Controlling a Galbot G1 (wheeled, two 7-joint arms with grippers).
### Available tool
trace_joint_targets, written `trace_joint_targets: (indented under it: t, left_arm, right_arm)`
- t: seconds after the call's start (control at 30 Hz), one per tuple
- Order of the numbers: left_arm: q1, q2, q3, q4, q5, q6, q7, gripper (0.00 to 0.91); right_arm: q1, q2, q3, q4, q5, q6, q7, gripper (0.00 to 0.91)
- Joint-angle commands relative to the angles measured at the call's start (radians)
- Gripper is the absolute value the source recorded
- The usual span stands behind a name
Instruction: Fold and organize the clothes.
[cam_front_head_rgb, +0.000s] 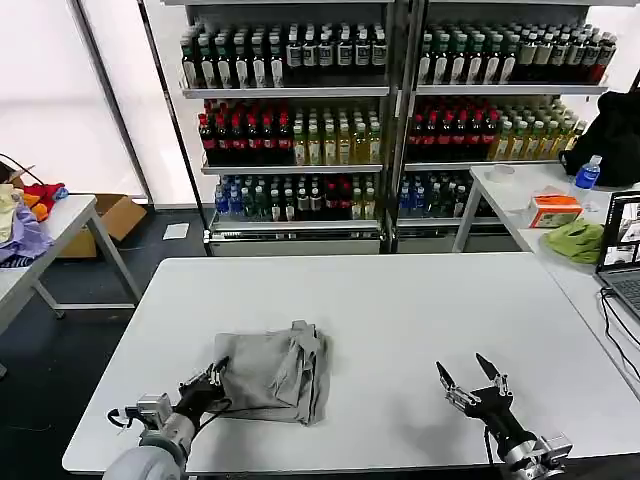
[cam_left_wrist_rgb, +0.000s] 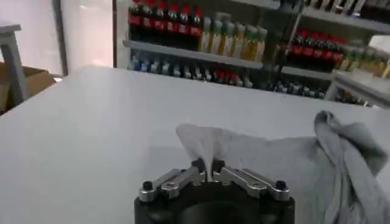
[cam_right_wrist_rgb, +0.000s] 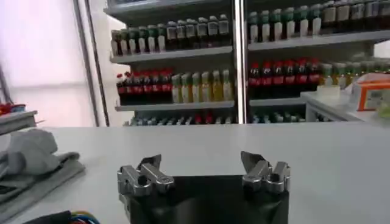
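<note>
A light grey cotton shirt (cam_front_head_rgb: 272, 372) lies loosely folded on the near left part of the broad white table (cam_front_head_rgb: 400, 300), its right edge bunched into soft upright ridges. The left gripper (cam_front_head_rgb: 213, 378) sits at the shirt's left edge with its fingers pinched narrowly together on the fabric. In the left wrist view the two metal fingers (cam_left_wrist_rgb: 196, 173) meet on a raised flap of the grey shirt (cam_left_wrist_rgb: 268, 164), which stands up in a small peak just above them, while the rest of the cloth spreads flat across the table (cam_left_wrist_rgb: 91, 122) and crumples at its far side.

The right gripper (cam_front_head_rgb: 472, 382) hovers over bare table surface at the near right, well apart from the shirt, with its fingers spread wide and nothing between them. The right wrist view shows the same wide gap between its two fingers (cam_right_wrist_rgb: 149, 173), and what is probably the bunched edge of the grey shirt (cam_right_wrist_rgb: 33, 155) lies off to one side on the table (cam_right_wrist_rgb: 244, 146).
</note>
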Motion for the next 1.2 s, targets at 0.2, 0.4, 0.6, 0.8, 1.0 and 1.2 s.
trace_joint_targets:
  t: [0.2,0.4,0.6,0.8,1.0,1.2]
  left_arm:
    - [0.020,0.210,-0.511,-0.090,-0.584,0.092,-0.001,0.020]
    - [0.049,0.403,-0.588,0.002,-0.638,0.092,0.001,0.020]
    - [0.020,0.452,-0.524,-0.033,-0.630,0.093,-0.022,0.020]
    - [-0.065,0.309,-0.261,-0.215,-0.639,0.091,-0.091,0.020]
    - [-0.104,0.126,0.215,-0.140,-0.437,0.090,-0.118,0.030]
    - [-0.240,-0.014,0.487,-0.014,-0.484,0.089,-0.246,0.030]
  right_arm:
    - [0.006,-0.011,0.037,-0.013,0.026,0.001,0.007,0.907]
    - [0.008,-0.013,0.036,-0.006,0.031,0.001,0.009,0.907]
    - [-0.010,-0.012,0.043,0.009,0.035,0.003,0.010,0.907]
    - [-0.031,-0.006,0.034,0.004,0.005,0.012,0.011,0.907]
    - [-0.044,0.001,0.043,0.041,0.003,0.007,0.016,0.907]
    - [-0.055,0.010,0.045,0.064,0.006,-0.002,0.020,0.907]
